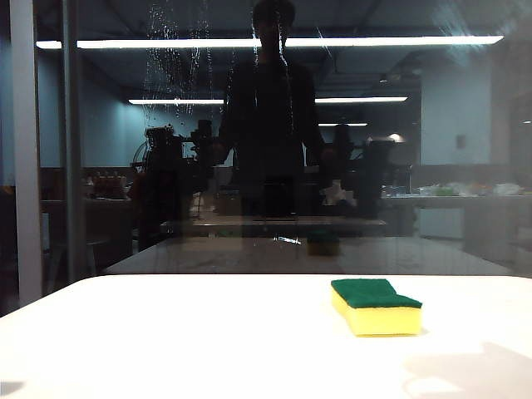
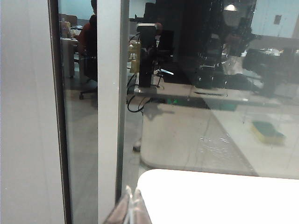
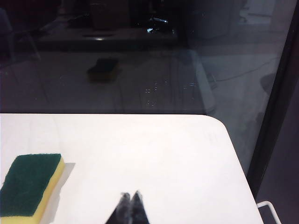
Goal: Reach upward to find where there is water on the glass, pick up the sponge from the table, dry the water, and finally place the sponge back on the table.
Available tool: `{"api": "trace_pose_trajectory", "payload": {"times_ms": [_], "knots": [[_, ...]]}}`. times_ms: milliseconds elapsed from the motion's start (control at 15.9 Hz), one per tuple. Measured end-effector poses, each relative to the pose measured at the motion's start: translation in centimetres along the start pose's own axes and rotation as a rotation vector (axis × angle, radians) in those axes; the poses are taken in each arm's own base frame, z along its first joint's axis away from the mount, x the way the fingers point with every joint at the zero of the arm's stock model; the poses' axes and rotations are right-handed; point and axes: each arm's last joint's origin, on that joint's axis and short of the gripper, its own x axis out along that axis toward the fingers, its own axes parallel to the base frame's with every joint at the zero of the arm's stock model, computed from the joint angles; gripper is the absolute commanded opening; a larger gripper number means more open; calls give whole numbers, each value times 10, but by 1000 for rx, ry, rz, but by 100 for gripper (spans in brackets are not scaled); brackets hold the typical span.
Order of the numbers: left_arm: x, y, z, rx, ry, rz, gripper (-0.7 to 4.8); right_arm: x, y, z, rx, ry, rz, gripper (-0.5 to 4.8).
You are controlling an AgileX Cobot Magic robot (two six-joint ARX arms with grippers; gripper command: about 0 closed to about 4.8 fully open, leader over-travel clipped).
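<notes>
Nothing of the task looks done yet — the sponge (image 1: 376, 306) lies flat on the white worktop (image 1: 166, 341), green side up, untouched, a little way in front of the glass (image 1: 349, 166). The water (image 1: 170, 62) shows as thin pale streaks and droplets high on the glass, well above the sponge and off to the left of it in the exterior view, apparently not wiped. Neither arm appears in the exterior view. In the left wrist view the left gripper (image 2: 131, 205) is held high at the worktop's near-left corner, far from the sponge and close to the grey frame bar (image 2: 110, 107), its fingers pressed together on nothing. In the right wrist view the right gripper (image 3: 131, 205) hovers over bare worktop just beside the sponge, fingers also pressed together and empty. So every step remains, by my reading — the upward search for the wet patch, the pickup, the drying, and setting the sponge back down.
</notes>
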Motion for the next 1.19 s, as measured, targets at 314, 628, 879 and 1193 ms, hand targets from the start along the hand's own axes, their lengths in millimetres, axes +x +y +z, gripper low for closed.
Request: {"api": "trace_pose_trajectory", "payload": {"times_ms": [314,628,879,1193], "knots": [[0,0,0,0,0,0,-5,0,0,0,0,0,0,-5],[0,0,0,0,0,0,-5,0,0,0,0,0,0,-5],[0,-1,6,3,-55,-22,-5,0,0,2,-1,-18,1,-5],[-7,-4,45,8,-127,-37,-5,-10,2,36,-6,-140,5,-5]]}}
